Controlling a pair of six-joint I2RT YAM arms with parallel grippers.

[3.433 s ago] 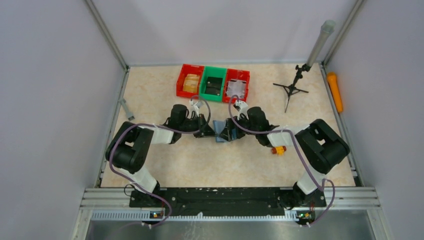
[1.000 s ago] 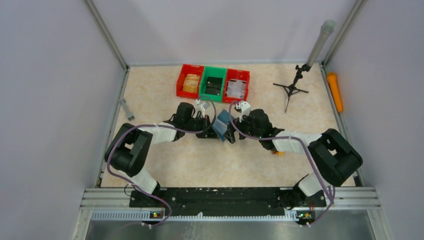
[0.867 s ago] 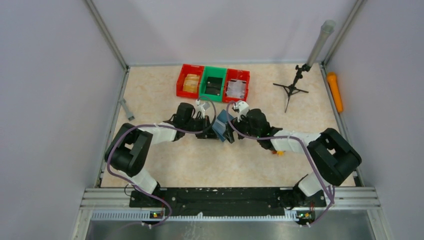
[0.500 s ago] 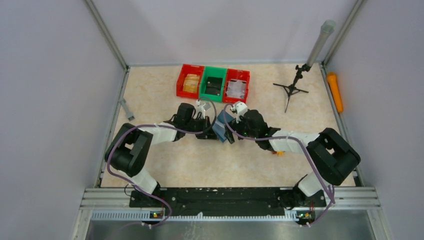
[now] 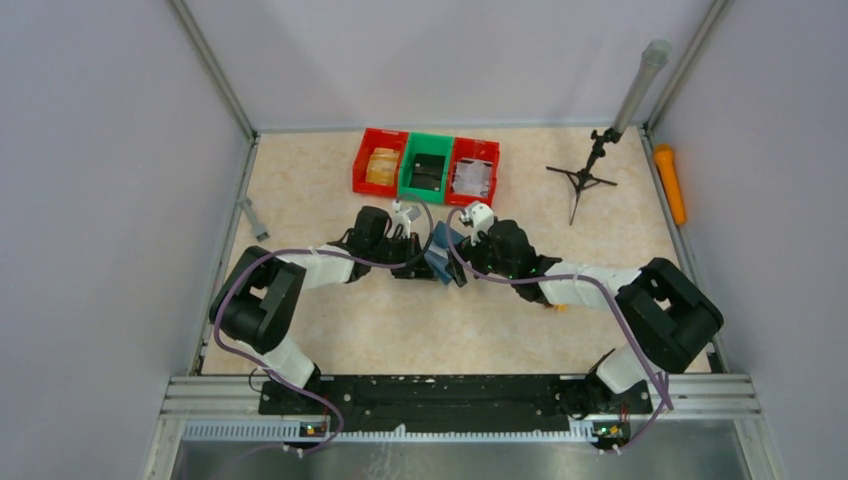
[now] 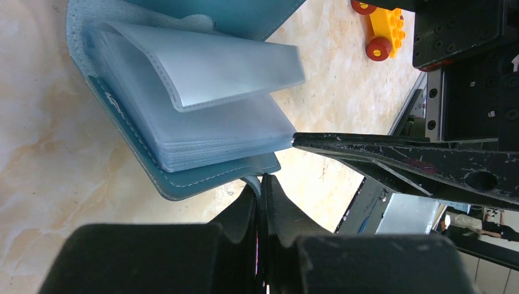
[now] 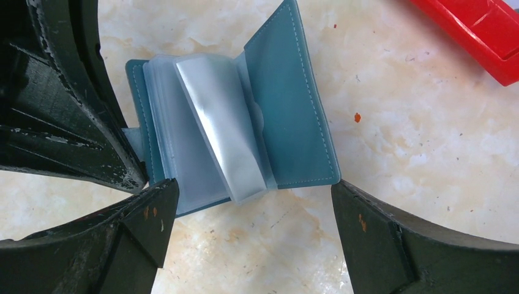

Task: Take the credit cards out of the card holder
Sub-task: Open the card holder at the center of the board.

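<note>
While the left gripper (image 6: 262, 184) is pinching shut on the left edge of the small teal-blue folding card holder (image 7: 287, 122) held open just above the middle of the table (image 5: 330, 200), the right gripper (image 7: 254, 193) is hanging wide open right over its pale plastic pockets (image 7: 214, 122), one finger on each side.

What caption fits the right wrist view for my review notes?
Open right gripper straddles the teal card holder, spread open with plastic sleeves fanned, left gripper pinching its edge.
</note>
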